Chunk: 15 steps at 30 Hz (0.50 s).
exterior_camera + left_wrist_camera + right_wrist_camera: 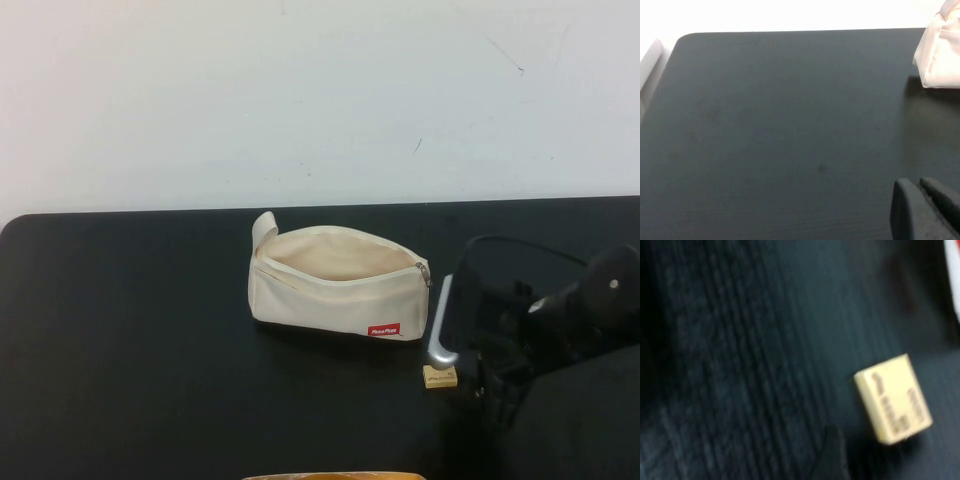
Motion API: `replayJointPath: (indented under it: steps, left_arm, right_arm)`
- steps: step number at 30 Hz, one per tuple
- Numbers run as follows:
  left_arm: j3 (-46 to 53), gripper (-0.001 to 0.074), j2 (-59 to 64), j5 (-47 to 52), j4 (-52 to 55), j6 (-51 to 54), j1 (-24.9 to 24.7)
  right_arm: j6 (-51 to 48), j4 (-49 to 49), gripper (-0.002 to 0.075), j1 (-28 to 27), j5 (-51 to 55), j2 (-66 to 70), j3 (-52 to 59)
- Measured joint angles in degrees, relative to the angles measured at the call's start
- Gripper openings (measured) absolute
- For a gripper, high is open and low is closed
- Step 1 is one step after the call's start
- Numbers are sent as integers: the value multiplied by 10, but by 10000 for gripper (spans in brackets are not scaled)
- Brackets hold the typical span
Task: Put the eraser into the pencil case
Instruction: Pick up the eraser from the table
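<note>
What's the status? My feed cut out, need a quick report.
Right gripper low beside eraser, not holding it. Left gripper parked over bare table. Pencil case unzipped, mouth open. Nothing between eraser and case.

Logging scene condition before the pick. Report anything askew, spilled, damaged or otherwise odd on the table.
Nothing stands out. The pencil case stands unzipped, mouth up, undamaged. The eraser lies flat on the table, apart from the case, near its red-label end, intact. The right tool is just beside the eraser; the left tool sits low over bare tabletop.
</note>
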Motion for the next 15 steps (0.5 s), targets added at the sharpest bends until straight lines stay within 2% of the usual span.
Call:
replayJointPath:
  steps: [10, 12, 15]
  left_arm:
    - [0, -1, 0, 0, 0, 0, 0]
    - [0, -1, 0, 0, 0, 0, 0]
    - [0, -1, 0, 0, 0, 0, 0]
  right_arm:
    - [-8, 36, 551, 1, 9, 38, -34]
    - [-11, 40, 533, 1, 12, 46, -34]
    - [-13, 46, 467, 1, 17, 50, -36]
